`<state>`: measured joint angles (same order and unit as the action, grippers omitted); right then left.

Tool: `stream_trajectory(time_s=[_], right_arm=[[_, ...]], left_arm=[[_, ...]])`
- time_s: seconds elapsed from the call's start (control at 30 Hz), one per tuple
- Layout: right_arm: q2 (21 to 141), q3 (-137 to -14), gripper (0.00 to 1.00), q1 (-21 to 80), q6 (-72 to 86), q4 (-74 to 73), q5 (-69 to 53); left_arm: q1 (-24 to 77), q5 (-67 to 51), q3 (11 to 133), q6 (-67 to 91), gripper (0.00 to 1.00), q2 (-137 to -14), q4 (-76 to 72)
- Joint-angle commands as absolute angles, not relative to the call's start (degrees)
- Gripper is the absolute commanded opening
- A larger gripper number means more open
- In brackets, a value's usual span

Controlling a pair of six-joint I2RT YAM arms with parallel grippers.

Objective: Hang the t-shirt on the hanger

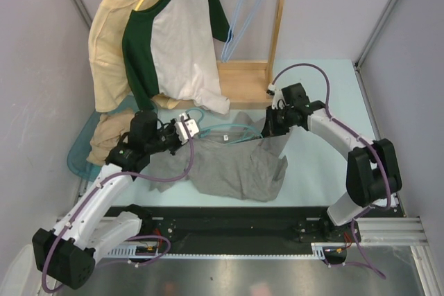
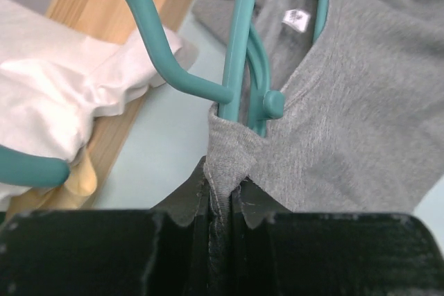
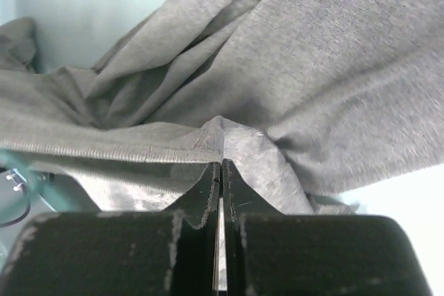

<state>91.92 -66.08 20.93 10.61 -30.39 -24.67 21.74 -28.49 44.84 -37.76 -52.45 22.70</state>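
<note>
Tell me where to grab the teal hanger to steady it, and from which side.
Take the hanger by its bare hook stem, just outside the t-shirt collar, coming from above on the left. Its arms look tucked into the fabric, while the hook lies uncovered. The left gripper is probably best placed, once it releases the collar.

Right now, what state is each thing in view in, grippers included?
t-shirt, crumpled on the table, pinched at two spots.
hanger, partly inside the t-shirt's neck, hook sticking out.
left gripper, shut on the t-shirt beside the hanger.
right gripper, shut on the t-shirt's edge.
green-and-white shirt, hanging on the rack.
yellow shirt, hanging on the rack.
pale blue hangers, hanging empty.
</note>
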Motion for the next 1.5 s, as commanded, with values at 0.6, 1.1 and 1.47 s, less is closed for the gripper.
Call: stream_trajectory(time_s=[0.6,1.1,1.47], right_arm=[[80.51,-71.1,0.0,18.63,1.51,-33.84,-28.02],[80.25,-81.3,0.35,31.38,-18.98,-45.97,-27.24],[78.31,-81.3,0.68,39.19,-33.92,-44.92,-29.63]], left_arm=[[26.96,-17.4,43.15,-50.19,0.0,-55.1,19.16],[36.74,-21.78,52.12,-35.86,0.0,-64.17,9.67],[36.65,-25.75,52.12,-37.44,0.0,-64.69,10.19]])
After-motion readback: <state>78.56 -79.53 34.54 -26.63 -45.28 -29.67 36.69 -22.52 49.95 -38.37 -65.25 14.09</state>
